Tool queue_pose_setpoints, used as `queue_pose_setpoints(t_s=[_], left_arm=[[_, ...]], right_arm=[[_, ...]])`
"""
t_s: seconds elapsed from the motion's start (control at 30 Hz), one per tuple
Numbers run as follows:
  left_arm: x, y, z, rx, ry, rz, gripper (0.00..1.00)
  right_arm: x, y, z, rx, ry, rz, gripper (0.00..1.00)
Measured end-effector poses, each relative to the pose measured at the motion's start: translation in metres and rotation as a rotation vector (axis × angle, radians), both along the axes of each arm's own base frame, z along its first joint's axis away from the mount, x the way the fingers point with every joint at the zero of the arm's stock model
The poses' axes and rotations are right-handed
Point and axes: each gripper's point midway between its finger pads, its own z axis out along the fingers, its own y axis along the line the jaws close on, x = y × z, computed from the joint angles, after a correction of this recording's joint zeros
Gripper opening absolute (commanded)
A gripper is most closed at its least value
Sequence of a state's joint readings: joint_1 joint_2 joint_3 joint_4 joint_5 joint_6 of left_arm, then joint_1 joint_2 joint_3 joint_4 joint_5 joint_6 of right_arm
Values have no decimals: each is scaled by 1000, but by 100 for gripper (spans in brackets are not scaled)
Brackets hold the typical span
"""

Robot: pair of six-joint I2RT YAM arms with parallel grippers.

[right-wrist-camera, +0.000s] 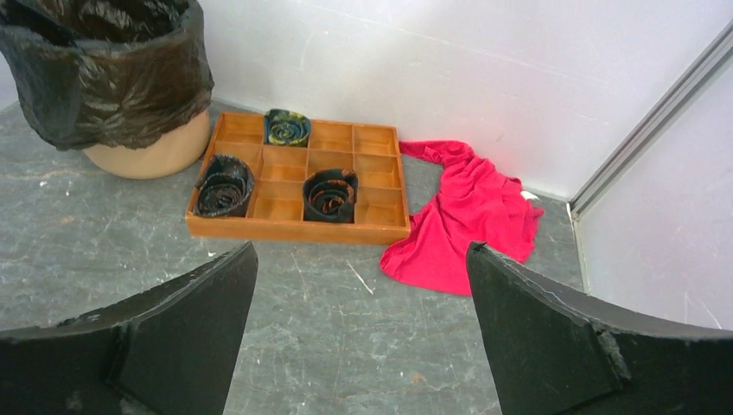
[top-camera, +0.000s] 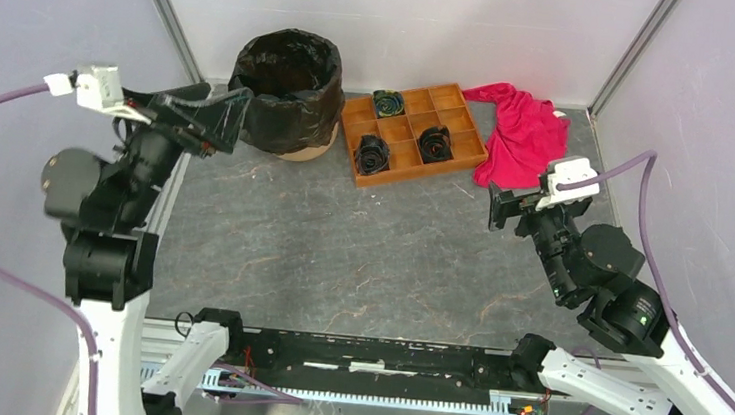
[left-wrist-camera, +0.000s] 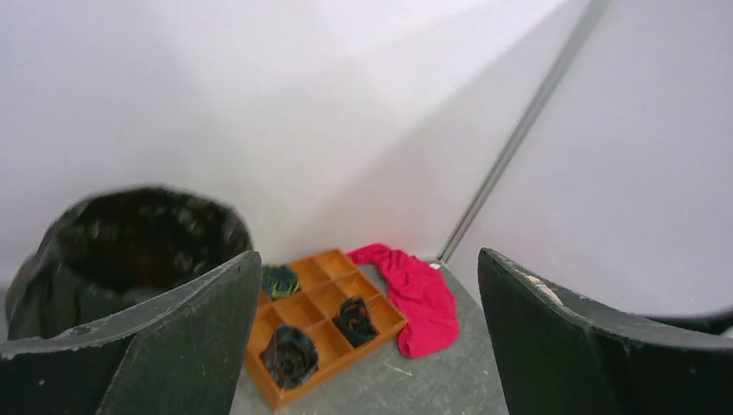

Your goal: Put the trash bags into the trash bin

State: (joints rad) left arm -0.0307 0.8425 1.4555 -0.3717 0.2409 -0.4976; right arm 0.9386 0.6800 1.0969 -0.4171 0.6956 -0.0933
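**Black plastic bag lines the bin, both grippers empty**

We see a glossy, crinkled black trash bag (top-camera: pixel 290 75) sitting inside a round, pale orange bin (top-camera: pixel 310 150). Its edge is folded out over the rim and hangs down most of the wall, so only the base of the bin shows. The bin stands at the far left of a grey table (top-camera: pixel 339 255), near the back wall.

The left gripper (left-wrist-camera: pixel 370 259) hovers just beside the bin on its left, fingers spread wide with nothing between them. The right gripper (right-wrist-camera: pixel 361 251) is well apart on the right side, also wide open and holding nothing.

Just right of the bin lies a flat orange tray (top-camera: pixel 416 176) of compartments, three of which hold small coiled black rolls (top-camera: pixel 372 155). A red cloth (top-camera: pixel 526 131) lies crumpled beside the tray's right end.
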Motion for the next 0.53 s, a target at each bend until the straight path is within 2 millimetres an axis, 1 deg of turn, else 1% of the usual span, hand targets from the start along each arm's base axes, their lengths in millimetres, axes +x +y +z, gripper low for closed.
queue_pose_setpoints(t_s=[0.03, 0.07, 0.13, 0.2, 0.3, 0.43, 0.53], left_arm=[[-16, -7, 11, 22, -62, -43, 100], [-27, -12, 20, 43, -111, -73, 100], [-34, -17, 28, 75, -160, -101, 100], [-30, -21, 26, 103, -163, -124, 100], [-18, -31, 17, 138, -142, -165, 100], [-8, -43, 4, 176, -97, -206, 100], [-1, -46, -6, 203, -69, -197, 100]], right_arm=[[-1, -1, 4, 4, -6, -2, 98], [-1, -2, 9, 10, -14, -3, 98], [-2, -5, 17, 23, -29, -5, 98], [-3, -7, 25, 35, -45, -6, 98], [-4, -9, 31, 42, -57, -14, 98], [-2, -17, 31, 45, -56, -61, 98], [-2, -25, 30, 62, -62, -97, 98]])
